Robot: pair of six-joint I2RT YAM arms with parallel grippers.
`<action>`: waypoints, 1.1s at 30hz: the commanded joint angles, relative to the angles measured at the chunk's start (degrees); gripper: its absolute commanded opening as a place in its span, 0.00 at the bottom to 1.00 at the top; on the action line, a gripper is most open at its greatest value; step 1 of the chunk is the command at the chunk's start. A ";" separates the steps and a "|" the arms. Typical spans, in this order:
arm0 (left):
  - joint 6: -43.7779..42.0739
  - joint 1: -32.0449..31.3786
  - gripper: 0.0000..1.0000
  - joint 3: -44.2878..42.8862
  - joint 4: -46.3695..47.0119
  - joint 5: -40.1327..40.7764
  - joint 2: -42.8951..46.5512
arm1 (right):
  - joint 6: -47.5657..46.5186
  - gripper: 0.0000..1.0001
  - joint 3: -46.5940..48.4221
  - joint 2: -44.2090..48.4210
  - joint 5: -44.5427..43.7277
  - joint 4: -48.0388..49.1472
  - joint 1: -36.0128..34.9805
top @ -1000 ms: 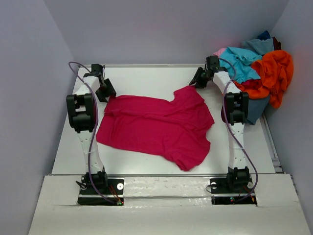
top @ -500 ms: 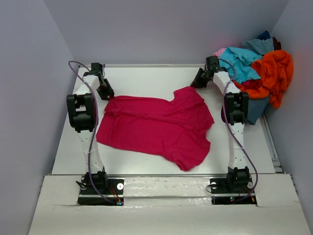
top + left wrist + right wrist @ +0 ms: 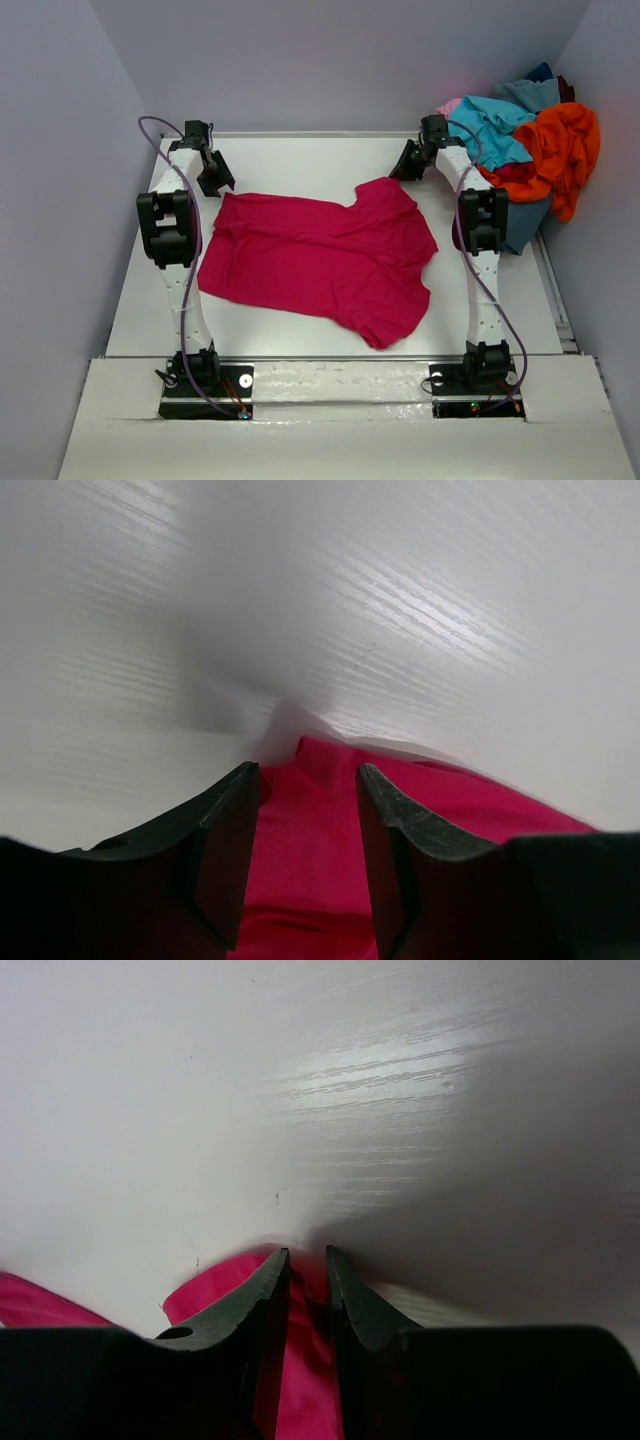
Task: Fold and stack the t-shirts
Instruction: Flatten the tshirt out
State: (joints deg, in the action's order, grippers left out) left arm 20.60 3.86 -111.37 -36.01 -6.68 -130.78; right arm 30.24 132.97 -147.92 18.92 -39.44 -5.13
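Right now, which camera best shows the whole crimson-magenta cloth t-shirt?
The top external view: the crimson-magenta cloth t-shirt lies spread out, whole. Each wrist view shows only a small edge patch of it, close up.

— What sort of place is shown?

— A robot test bench in a lab is shown, not a home. A bare white table (image 3: 300,160) is boxed in by plain grey walls (image 3: 60,150), seen beyond and to the outer side of each pincer.

— By what is that told?

— Two white arms (image 3: 480,270) are bolted at the near edge, well behind the left pincer (image 3: 216,182) and the right pincer (image 3: 402,168), with cables (image 3: 139,125) run loose in the open. A heap of shirts (image 3: 530,140) is piled just outside the right pincer, and one crimson shirt (image 3: 320,260) is spread flat between the two pincers.
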 commanded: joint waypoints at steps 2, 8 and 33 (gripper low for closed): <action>-1.18 0.10 0.53 -4.72 -1.17 -0.09 -1.75 | -0.97 0.27 0.71 0.35 -0.19 -1.51 0.20; -1.00 0.10 0.48 -8.95 -1.61 -1.67 -4.12 | -1.24 0.27 0.63 0.70 -0.46 -1.69 0.20; -1.70 0.62 0.46 -3.68 -2.57 -0.53 0.18 | -0.44 0.27 -0.34 0.61 -0.37 -1.08 0.20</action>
State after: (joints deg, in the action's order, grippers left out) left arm 19.75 4.14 -115.77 -37.32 -7.66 -135.57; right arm 30.22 132.97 -147.92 18.90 -39.62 -5.13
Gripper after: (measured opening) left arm 0.461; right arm 0.269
